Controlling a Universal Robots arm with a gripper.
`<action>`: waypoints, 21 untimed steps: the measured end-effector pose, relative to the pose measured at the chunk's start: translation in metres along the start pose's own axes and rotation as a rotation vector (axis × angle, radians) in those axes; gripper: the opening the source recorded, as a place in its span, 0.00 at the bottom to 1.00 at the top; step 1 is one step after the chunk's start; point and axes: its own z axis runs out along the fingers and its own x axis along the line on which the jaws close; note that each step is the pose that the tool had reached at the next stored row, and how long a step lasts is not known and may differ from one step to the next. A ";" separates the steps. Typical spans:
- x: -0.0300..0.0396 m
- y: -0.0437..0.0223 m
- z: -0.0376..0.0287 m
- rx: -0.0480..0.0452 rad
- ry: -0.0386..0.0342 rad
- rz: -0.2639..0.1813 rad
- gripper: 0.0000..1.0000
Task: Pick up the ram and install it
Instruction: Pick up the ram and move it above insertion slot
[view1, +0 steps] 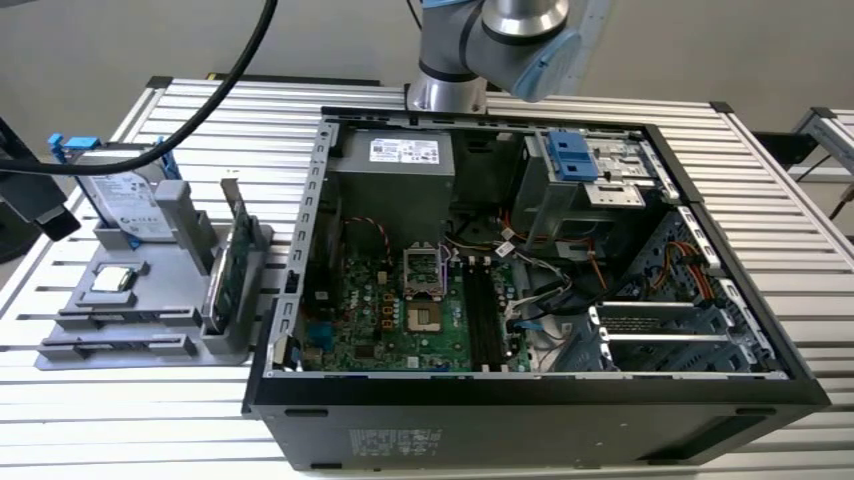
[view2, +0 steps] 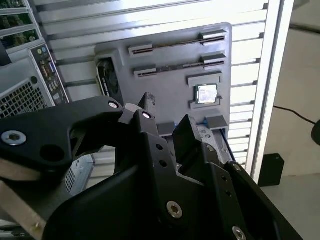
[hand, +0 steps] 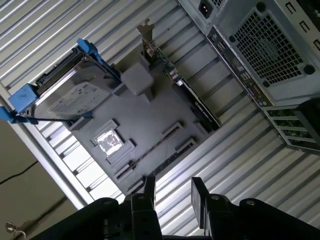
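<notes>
My gripper (hand: 172, 196) hangs open over the grey parts tray (hand: 150, 112), with nothing between its two black fingers (view2: 146, 116). The tray's two long slots (view2: 172, 45) lie just past the fingertips in both wrist views. Each slot holds a thin dark strip seen edge-on; I cannot tell whether either is the ram. In the exterior view the tray (view1: 147, 270) stands at the left of the open computer case (view1: 534, 390). The black memory slots (view1: 483, 320) on the motherboard lie beside the processor socket.
On the tray are a silver hard drive with blue rails (hand: 70, 97), an upright green card (view1: 238, 265) and a square chip (view2: 206, 93). The case's rear panel (hand: 260, 45) is close by. The arm's black cable (view1: 200, 90) sweeps over the slatted table.
</notes>
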 end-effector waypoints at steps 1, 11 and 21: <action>0.0000 0.0000 0.0001 0.0000 -0.0003 0.007 1.00; 0.0000 -0.0001 0.0012 0.0004 -0.0031 0.065 1.00; 0.0000 -0.0001 0.0029 0.0008 -0.0063 0.132 1.00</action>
